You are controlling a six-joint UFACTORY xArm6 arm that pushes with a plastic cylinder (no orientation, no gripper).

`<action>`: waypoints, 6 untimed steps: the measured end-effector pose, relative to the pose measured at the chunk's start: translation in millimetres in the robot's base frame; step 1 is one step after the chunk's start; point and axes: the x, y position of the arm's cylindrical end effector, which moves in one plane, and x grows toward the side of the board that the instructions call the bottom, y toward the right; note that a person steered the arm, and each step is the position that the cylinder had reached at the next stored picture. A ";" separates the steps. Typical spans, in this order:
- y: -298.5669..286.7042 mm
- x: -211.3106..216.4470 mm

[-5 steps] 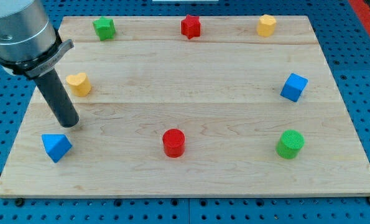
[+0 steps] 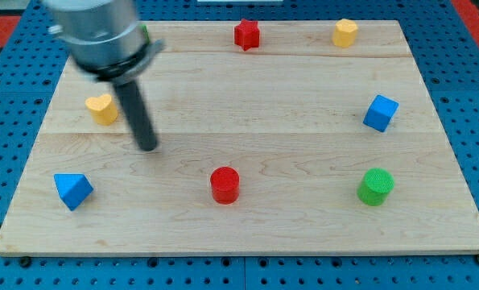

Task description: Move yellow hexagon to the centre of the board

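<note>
Moving just over bare wood, my tip point(image 2: 147, 147) is toward the view's left of the tabletop point(image 2: 303, 225), just to the right of and a little below the yellow heart point(image 2: 102, 108), apart from it. No claw exists on this arm, only the dark rod, so no open or closed state can be told. The yellow hexagon point(image 2: 345, 32) lies at the view's top right, near the back edge, well apart from my tip. A red star point(image 2: 246, 34) sits at top middle. On the right are a blue cube point(image 2: 380, 113) and, below it, a green cylinder point(image 2: 375, 186). A red cylinder point(image 2: 224, 184) stands at bottom middle and a blue triangular block point(image 2: 72, 190) at bottom left.
</note>
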 end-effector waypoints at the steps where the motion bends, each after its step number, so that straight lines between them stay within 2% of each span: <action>1: 54.8 -33.0; 3: 147.9 -62.8; 4: 151.1 -62.8; 6: 225.9 -109.8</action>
